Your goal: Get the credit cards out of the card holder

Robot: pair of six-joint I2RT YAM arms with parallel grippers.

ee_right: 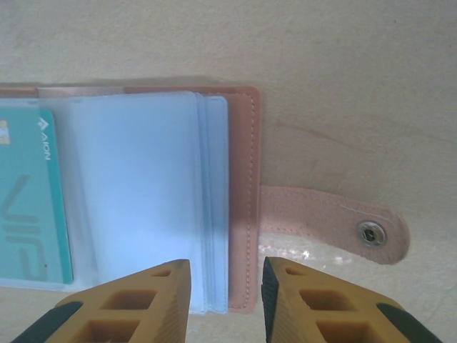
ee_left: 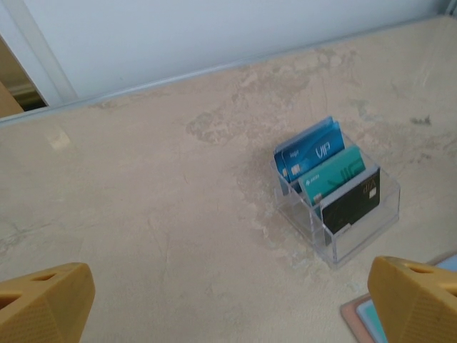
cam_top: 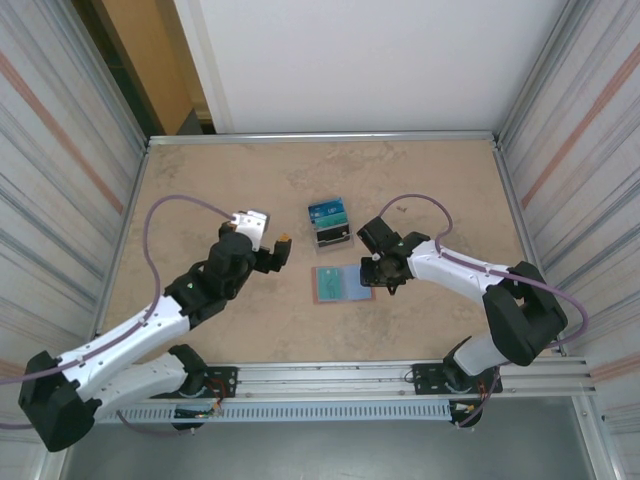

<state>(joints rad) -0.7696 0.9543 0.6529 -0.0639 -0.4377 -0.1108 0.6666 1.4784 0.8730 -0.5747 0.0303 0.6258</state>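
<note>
The left arm (cam_top: 130, 335) reaches out from its base with the elbow folded. The left gripper (cam_top: 272, 232) at its end is spread wide; in its own wrist view the two yellow fingers (ee_left: 44, 304) sit at opposite lower corners. The right arm (cam_top: 470, 275) doubles back from a raised elbow, wrist tipped down. The right gripper (ee_right: 225, 275) points downward, its ribbed yellow fingers (ee_right: 136, 300) drawn near one another with a narrow gap between them. It is well apart from the left gripper, off to that tool's right.
</note>
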